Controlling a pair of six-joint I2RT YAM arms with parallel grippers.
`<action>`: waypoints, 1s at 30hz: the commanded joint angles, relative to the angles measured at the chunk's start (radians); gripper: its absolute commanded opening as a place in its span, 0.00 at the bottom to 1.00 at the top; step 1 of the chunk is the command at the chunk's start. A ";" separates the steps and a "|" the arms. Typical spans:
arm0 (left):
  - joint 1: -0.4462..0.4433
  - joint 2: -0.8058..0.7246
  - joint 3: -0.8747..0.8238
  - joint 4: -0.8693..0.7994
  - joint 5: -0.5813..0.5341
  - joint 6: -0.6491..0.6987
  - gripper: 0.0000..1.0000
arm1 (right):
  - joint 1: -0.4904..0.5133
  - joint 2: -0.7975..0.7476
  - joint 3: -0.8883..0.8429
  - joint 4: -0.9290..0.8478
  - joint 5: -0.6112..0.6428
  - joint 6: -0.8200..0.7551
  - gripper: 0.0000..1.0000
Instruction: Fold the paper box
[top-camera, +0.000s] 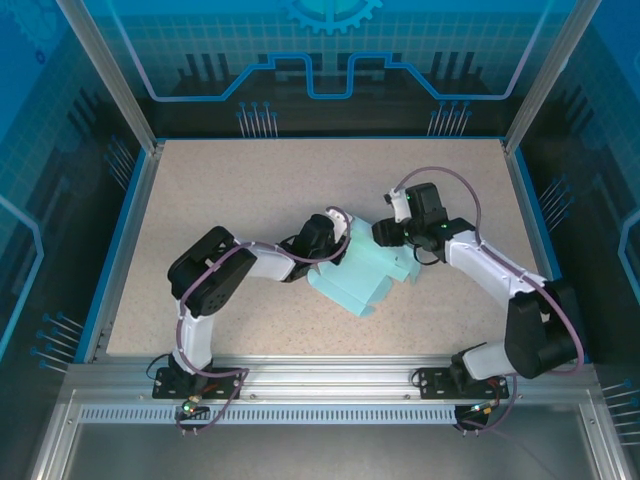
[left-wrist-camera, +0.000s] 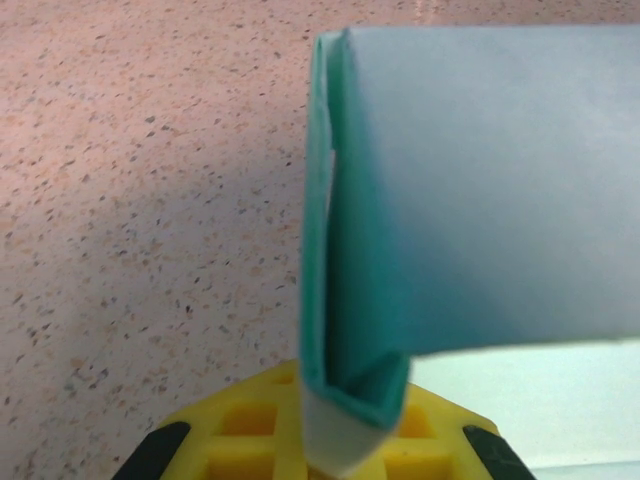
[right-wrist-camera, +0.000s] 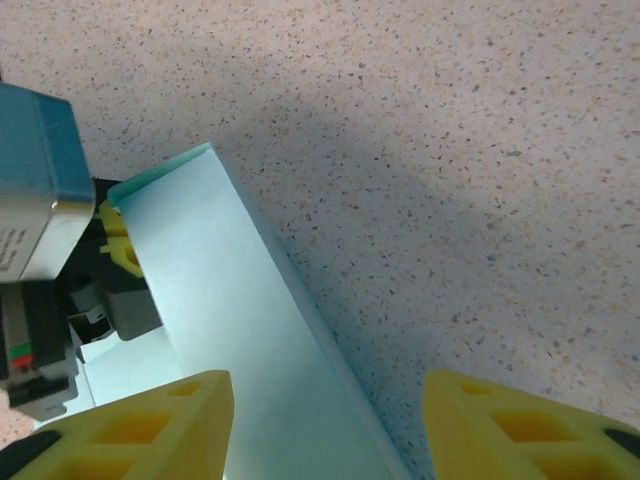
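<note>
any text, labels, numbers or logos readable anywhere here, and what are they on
No text reads clearly.
Blue-grey housing: small print near its left edge, too blurred to read.
Back panel: a gear emblem and circuit lines, no words.
Paper box: plain, nothing printed on the faces in view.

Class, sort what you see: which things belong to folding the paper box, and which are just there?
Job: paper box; left gripper, jaws shut on it; right gripper, jaws open.
Just there: speckled table; blue enclosure panels; aluminium rail.
</note>
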 joint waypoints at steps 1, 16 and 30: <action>-0.006 -0.059 0.020 -0.080 -0.062 -0.064 0.00 | 0.001 -0.080 0.048 -0.070 0.012 -0.001 0.55; -0.006 -0.068 0.028 -0.093 0.000 -0.069 0.00 | 0.055 -0.177 0.039 -0.164 0.035 -0.052 0.63; -0.006 -0.051 0.038 -0.108 0.048 -0.010 0.00 | 0.009 0.056 0.173 -0.255 -0.065 -0.136 0.69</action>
